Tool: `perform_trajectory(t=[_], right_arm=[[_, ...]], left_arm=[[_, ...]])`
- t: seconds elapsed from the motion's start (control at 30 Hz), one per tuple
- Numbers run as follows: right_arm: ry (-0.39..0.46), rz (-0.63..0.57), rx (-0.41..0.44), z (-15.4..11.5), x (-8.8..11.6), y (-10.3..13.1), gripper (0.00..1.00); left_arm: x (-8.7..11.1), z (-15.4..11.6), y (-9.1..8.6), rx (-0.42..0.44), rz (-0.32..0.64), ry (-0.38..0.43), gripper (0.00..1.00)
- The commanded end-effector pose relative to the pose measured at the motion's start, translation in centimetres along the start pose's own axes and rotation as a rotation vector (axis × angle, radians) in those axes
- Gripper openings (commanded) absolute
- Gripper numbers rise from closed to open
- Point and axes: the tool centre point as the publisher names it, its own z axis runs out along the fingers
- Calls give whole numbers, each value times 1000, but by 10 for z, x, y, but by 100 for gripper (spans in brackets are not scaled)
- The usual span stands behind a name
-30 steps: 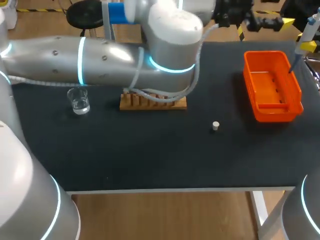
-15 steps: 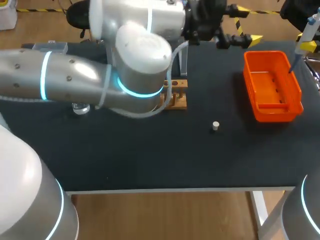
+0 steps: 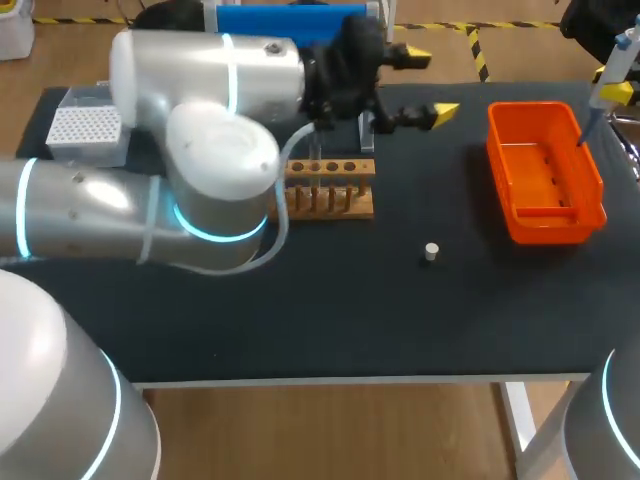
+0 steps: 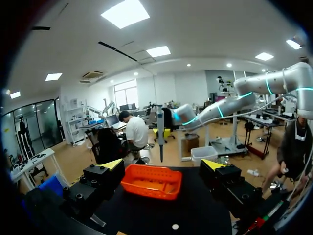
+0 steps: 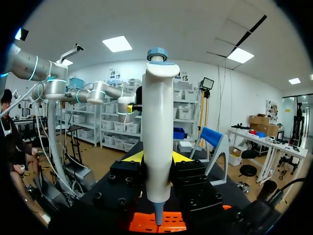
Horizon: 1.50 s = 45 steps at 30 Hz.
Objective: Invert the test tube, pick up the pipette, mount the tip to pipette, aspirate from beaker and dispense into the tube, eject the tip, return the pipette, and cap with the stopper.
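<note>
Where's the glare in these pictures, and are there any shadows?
Head view: the left arm shows white highlights on its silver shell, and its cyan ring glows; the black table is matt, with hardly any shadow by the stopper. Right wrist view: the pipette has a soft, even sheen.

1. the rack [image 3: 330, 188] stands on the table [image 3: 300, 320], near the middle and toward the back.
2. the tip box [image 3: 85, 135] sits at the back left corner.
3. the stopper [image 3: 431, 251] lies right of the rack and nearer the front.
4. the bin [image 3: 545, 170] sits at the right, well apart from the stopper.
5. my left gripper [image 3: 428, 85] hangs behind the rack, fingers spread, with the bin ahead.
6. the pipette [image 3: 610, 75] is over the bin's right edge, clamped in my right gripper [image 5: 157, 159].
</note>
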Motion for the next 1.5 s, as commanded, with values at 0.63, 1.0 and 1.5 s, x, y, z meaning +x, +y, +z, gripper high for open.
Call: perform_trajectory(t=[0.63, 1.0, 1.5], right_arm=[[-1, 0, 3, 0, 1, 1, 0], [-1, 0, 3, 0, 1, 1, 0], [-1, 0, 3, 0, 1, 1, 0]], left_arm=[[-26, -95, 36, 190, -40, 30, 100], [-35, -115, 48, 193, -56, 27, 100], [-37, -116, 49, 126, -81, 34, 100]])
